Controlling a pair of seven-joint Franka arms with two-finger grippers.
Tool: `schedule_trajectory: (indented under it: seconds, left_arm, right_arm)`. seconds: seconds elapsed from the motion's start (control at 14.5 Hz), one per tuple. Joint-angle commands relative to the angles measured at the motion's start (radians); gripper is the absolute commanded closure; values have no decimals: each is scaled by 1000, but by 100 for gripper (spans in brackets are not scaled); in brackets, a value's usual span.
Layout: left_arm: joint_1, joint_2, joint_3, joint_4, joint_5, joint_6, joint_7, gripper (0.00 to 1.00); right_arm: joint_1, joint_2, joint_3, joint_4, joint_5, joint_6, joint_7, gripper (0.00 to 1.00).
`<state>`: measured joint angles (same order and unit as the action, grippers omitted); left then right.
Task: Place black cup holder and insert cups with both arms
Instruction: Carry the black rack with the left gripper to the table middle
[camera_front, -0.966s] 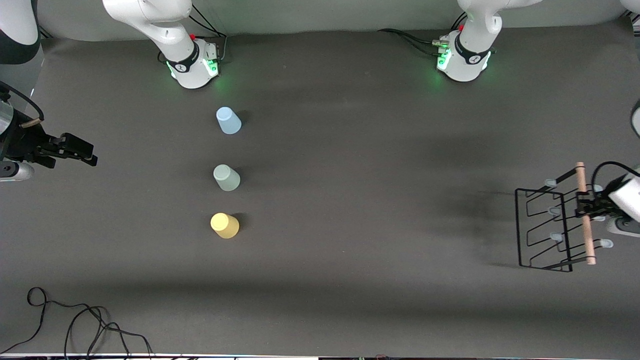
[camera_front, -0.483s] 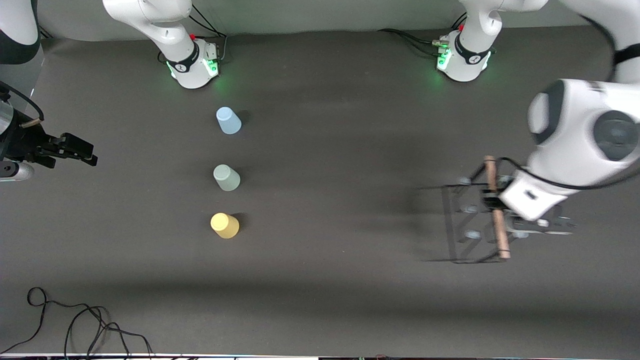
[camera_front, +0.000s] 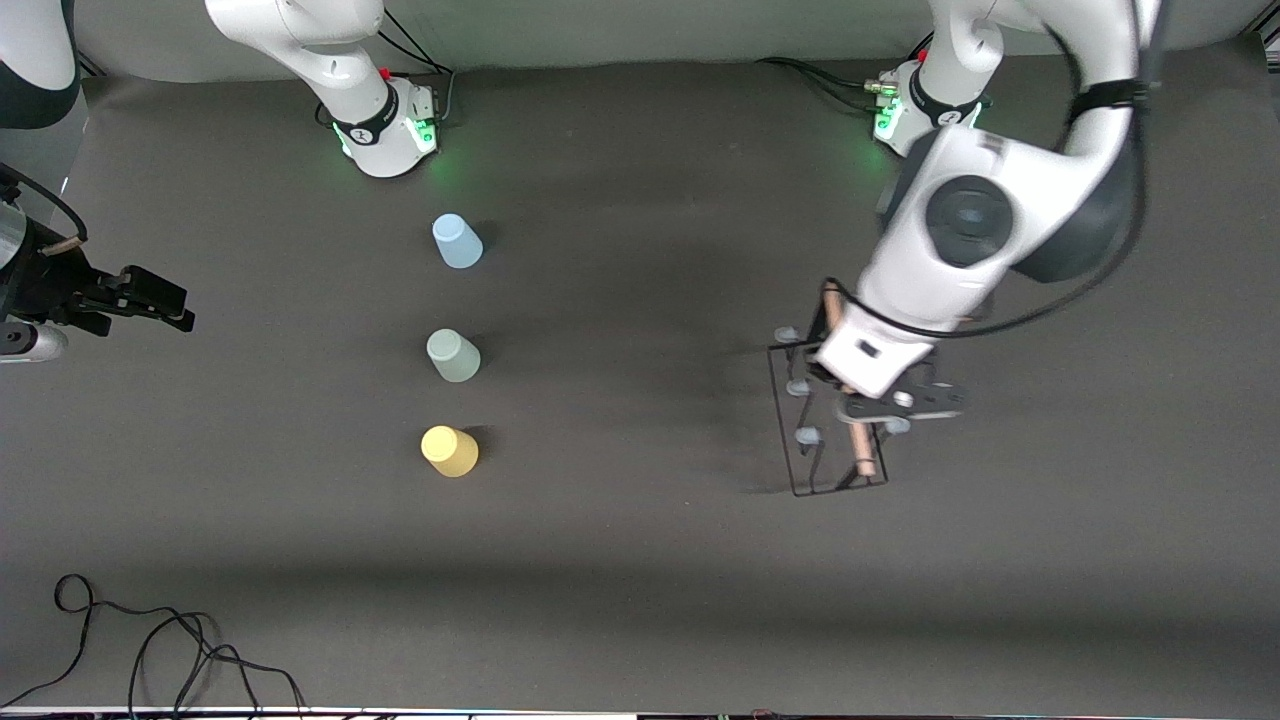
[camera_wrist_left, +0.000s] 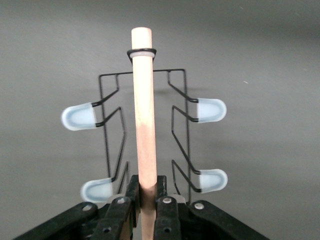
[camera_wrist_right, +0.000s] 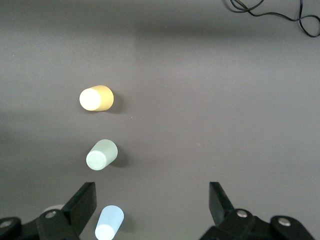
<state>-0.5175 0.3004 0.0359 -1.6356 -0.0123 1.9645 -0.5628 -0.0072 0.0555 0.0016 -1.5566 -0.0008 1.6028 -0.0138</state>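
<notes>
Left gripper with fingers clamped on the wooden rod of the black cup holder, held above the bench toward the left arm's end, right gripper waiting, fingers spread wide and holding nothing, 3 cups upside down in a row toward the right arm's end.

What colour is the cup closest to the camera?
Yellow cup; the front view shows it best.
</notes>
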Motion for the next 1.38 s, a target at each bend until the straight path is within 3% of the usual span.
schedule_trajectory:
  seconds: [0.0,0.28,0.76,1.31]
  left_arm:
    - [-90,51,21,80,3,-7,-110,100]
    - [-176,152,21,207,0,-10,-241,100]
    - [-282,216,21,211,6,-3,-325,100]
    - [-392,275,21,198,6,128,-379,100]
  right_arm:
    - [3,1,-5,12,-4,-14,-17,0]
    - [3,-2,-5,12,-4,-15,-17,0]
    - [1,-2,-6,10,-4,-15,-20,0]
    - [1,-2,-6,10,-4,-17,-20,0]
